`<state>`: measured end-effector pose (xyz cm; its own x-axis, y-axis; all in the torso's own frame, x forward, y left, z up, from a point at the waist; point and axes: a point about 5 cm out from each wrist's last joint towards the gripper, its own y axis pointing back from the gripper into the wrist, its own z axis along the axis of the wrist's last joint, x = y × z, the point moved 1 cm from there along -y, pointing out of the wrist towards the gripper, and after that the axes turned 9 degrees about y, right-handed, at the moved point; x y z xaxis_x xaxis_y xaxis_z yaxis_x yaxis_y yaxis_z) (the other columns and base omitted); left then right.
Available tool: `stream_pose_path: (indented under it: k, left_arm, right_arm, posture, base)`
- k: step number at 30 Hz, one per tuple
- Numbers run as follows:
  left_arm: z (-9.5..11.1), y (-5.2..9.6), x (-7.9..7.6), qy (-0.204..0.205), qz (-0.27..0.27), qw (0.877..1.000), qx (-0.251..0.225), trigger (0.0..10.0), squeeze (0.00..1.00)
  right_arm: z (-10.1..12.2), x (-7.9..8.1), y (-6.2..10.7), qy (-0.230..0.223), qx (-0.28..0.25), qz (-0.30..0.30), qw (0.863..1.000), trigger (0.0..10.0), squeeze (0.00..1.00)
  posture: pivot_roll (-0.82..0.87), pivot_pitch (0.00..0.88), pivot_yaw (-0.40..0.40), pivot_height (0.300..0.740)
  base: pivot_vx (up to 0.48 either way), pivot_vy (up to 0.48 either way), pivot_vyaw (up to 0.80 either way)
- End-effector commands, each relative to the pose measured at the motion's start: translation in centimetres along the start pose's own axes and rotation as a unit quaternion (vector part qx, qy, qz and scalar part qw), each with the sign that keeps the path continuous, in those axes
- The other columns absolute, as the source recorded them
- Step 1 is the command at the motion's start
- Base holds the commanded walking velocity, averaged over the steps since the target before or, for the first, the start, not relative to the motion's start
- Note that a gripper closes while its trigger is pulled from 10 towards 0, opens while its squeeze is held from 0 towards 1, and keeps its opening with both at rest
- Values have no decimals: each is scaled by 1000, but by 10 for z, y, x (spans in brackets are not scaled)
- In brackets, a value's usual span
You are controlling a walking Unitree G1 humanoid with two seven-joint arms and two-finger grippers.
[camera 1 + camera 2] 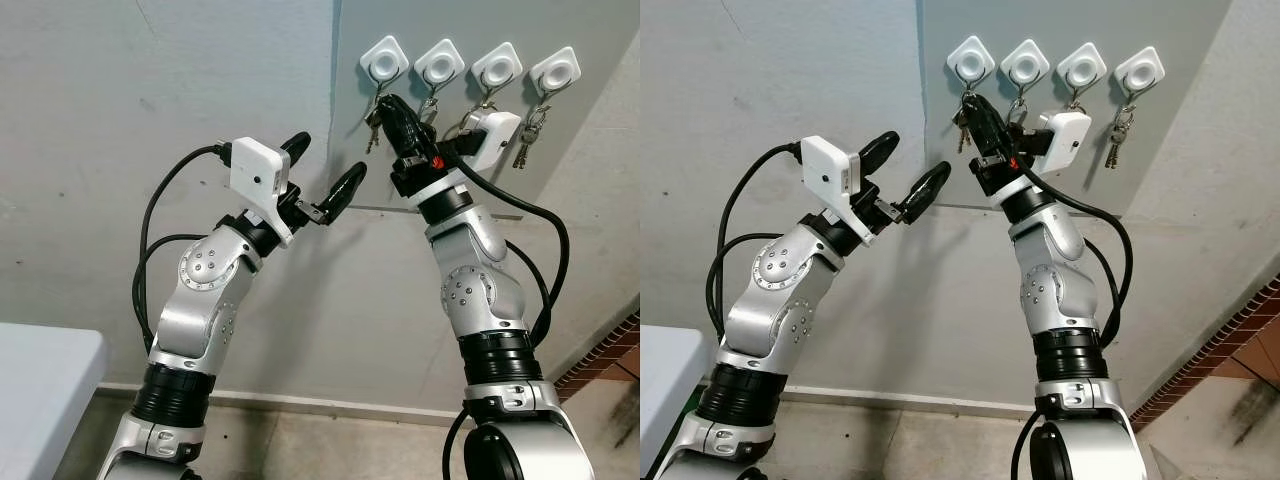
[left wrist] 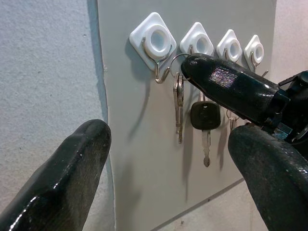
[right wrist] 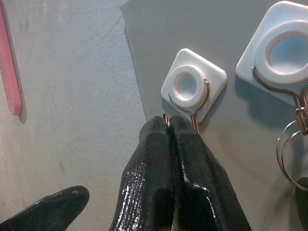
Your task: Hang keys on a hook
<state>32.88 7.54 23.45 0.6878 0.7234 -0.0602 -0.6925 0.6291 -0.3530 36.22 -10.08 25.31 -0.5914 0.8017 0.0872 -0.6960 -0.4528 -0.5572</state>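
Observation:
Four white square hooks sit in a row on a grey wall panel. My right gripper [image 1: 389, 104] is raised to the leftmost hook [image 1: 384, 60] and is shut on the ring of a bunch of silver keys [image 2: 179, 103], which dangle below its fingertips. In the right wrist view a sliver of the key ring [image 3: 166, 118] shows between the closed tips, just under the wire of the leftmost hook [image 3: 193, 85]. I cannot tell if the ring is over the wire. My left gripper [image 1: 325, 162] is open and empty, held up a little left of the keys.
The second hook [image 1: 439, 63], third hook [image 1: 497, 66] and fourth hook [image 1: 555, 70] each carry keys. A black-headed key [image 2: 205, 117] hangs by the second hook. A white table corner [image 1: 40, 370] is at lower left, a brick wall [image 1: 610, 360] at lower right.

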Motion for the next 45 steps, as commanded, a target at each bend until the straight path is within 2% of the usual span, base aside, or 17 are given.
stream_pose_path:
  k: [1,21,32,37,38,45]
  left_arm:
    - [6,-1,2,-4,-1,1000,-6,10000,0]
    - [8,0,2,-4,5,1000,-9,10000,0]
    - [10,0,3,-4,10,1000,-12,10000,0]
    - [10,0,4,-3,12,1000,-11,10000,0]
    - [9,0,4,-3,13,1000,-11,10000,0]
    - [7,1,6,-2,18,1000,-7,10000,0]
  right_arm:
    - [5,0,-7,-8,-9,3,1000,10000,0]
    - [-1,-6,-16,-84,2,-31,996,10000,0]
    - [-9,-9,-8,-128,10,-54,990,10000,0]
    - [-13,-7,-1,-122,13,-52,991,10000,0]
    - [-15,-6,1,-122,13,-50,991,10000,1000]
    - [-18,-4,10,-113,14,-50,992,10000,1000]
  posture:
    - [-13,1,15,740]
    - [-4,9,7,740]
    - [-3,16,7,740]
    - [-3,18,8,740]
    - [-4,19,9,740]
    - [-7,21,11,740]
  base:
    - [0,0,0]
    - [0,0,0]
    - [0,0,0]
    - [0,0,0]
    - [0,0,0]
    - [0,0,0]
